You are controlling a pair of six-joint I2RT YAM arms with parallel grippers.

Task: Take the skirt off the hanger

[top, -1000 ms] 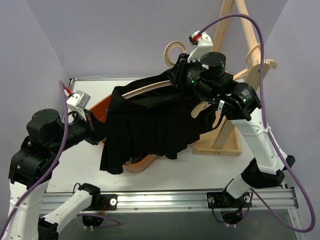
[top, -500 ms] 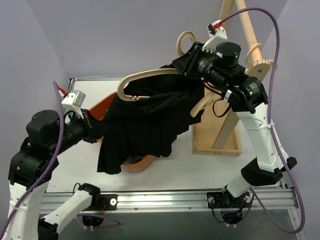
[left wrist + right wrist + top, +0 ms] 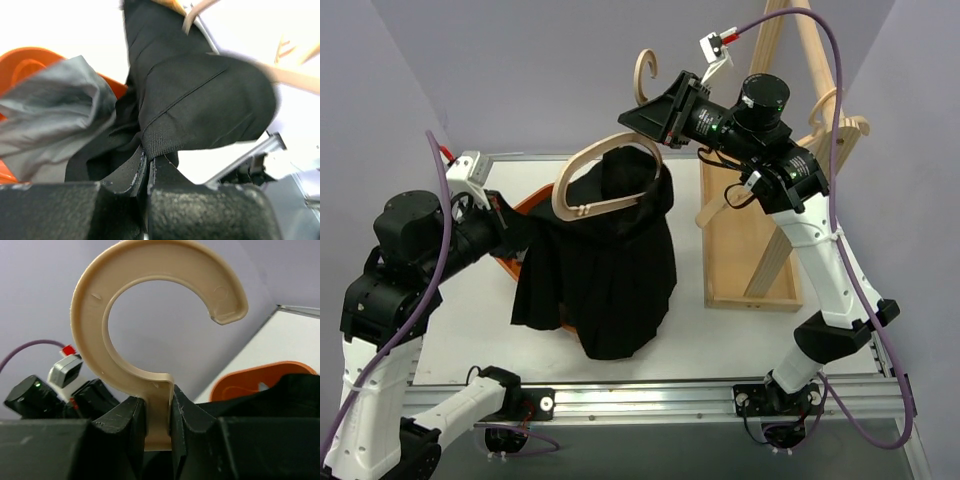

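A black skirt [image 3: 610, 265] hangs from a beige hanger [image 3: 605, 180] held in the air. One hanger arm sticks out bare at the left; the skirt's waistband drapes over the other. My right gripper [image 3: 655, 118] is shut on the hanger's neck just below its hook [image 3: 150, 315]; the pads [image 3: 131, 427] press both sides. My left gripper [image 3: 515, 235] is shut on the skirt's edge, the fabric [image 3: 200, 100] pinched between the fingertips [image 3: 132, 172]. The skirt's hem hangs down to the table.
An orange tray [image 3: 520, 225] lies under the skirt at the left, with grey cloth [image 3: 55, 120] in it. A wooden rack [image 3: 760, 230] with another hanger [image 3: 840, 125] stands at the right. A metal rail [image 3: 650, 400] runs along the near edge.
My right gripper lifted and swung the hanger up and left, tilting it steeply. The skirt slid off one hanger arm and now hangs bunched and lower. My left gripper kept its hold.
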